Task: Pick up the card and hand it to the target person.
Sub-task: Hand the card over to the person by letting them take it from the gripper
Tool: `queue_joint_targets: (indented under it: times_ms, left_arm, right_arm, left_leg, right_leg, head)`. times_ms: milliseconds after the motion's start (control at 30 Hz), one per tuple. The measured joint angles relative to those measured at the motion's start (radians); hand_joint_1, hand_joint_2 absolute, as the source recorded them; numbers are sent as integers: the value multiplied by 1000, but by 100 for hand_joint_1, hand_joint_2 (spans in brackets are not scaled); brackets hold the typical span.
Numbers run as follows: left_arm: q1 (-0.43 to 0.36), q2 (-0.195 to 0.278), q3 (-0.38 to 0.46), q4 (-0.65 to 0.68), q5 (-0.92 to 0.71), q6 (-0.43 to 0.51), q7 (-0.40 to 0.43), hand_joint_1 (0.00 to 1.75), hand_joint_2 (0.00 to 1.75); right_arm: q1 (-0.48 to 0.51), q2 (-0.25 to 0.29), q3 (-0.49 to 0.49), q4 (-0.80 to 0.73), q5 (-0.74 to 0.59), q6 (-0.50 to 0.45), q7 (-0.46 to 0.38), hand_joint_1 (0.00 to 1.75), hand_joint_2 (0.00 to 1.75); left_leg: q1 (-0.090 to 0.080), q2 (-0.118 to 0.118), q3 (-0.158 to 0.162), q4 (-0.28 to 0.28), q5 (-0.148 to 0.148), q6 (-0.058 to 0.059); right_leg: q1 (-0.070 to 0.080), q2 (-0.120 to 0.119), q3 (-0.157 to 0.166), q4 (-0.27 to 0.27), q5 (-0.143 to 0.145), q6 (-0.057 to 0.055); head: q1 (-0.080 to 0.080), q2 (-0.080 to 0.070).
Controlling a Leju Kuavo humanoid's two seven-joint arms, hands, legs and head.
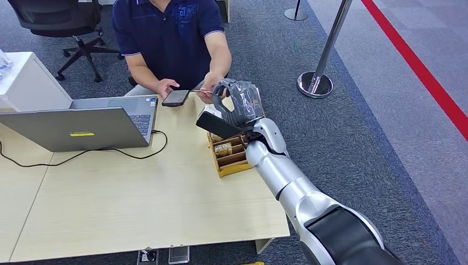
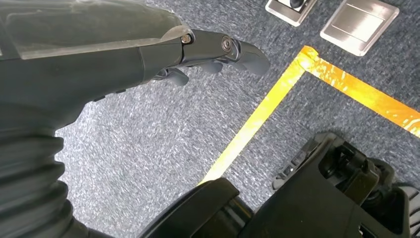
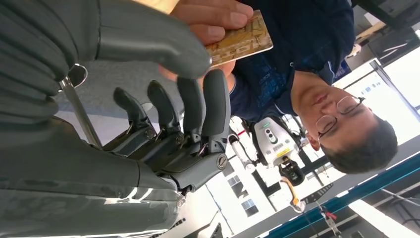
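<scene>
Presently, the right hand [image 1: 238,102] sits at upper centre of the head view, a grey, glossy-covered hand at the end of a silver jointed arm rising from the lower right. In the right wrist view its dark fingers [image 3: 190,106] stand upright and slightly spread, with the thick grey thumb [image 3: 148,37] arched across above them. The card [image 3: 240,42], a thin tan rectangle with printed lines, lies at top centre of that view, pinched in the person's hand [image 3: 213,17]; the thumb tip sits just beside one card end, but whether it touches cannot be told. In the head view the card is an edge-on sliver (barely legible) between the person's hand and the robot's fingers.

The person [image 1: 171,33], in a dark blue polo shirt, is cut off at the top edge and holds a dark phone [image 1: 175,97] in the other hand. A yellow compartmented box [image 1: 229,154] is partly hidden behind the right wrist. A grey laptop [image 1: 77,127] rests on the pale wood-grain table [image 1: 138,210].

The left hand [image 2: 218,52] hangs over speckled grey carpet with yellow tape [image 2: 257,119], fingers nearly straight, holding nothing.
</scene>
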Motion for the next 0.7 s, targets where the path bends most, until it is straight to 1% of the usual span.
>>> queue_joint_targets:
  times_ms: [400,700]
  left_arm:
    - [0,0,-4,0,10,13,13,0,0]
    - [1,0,-4,0,17,30,12,0,0]
  right_arm:
    - [5,-5,0,-18,7,-6,19,0,175]
    - [7,-16,-1,-23,4,-23,19,0,175]
  left_leg:
    - [0,0,0,0,0,0]
    - [0,0,0,0,0,0]
  right_leg:
    - [0,0,0,0,0,0]
    - [0,0,0,0,0,0]
  head:
    - [0,0]
    - [-1,0]
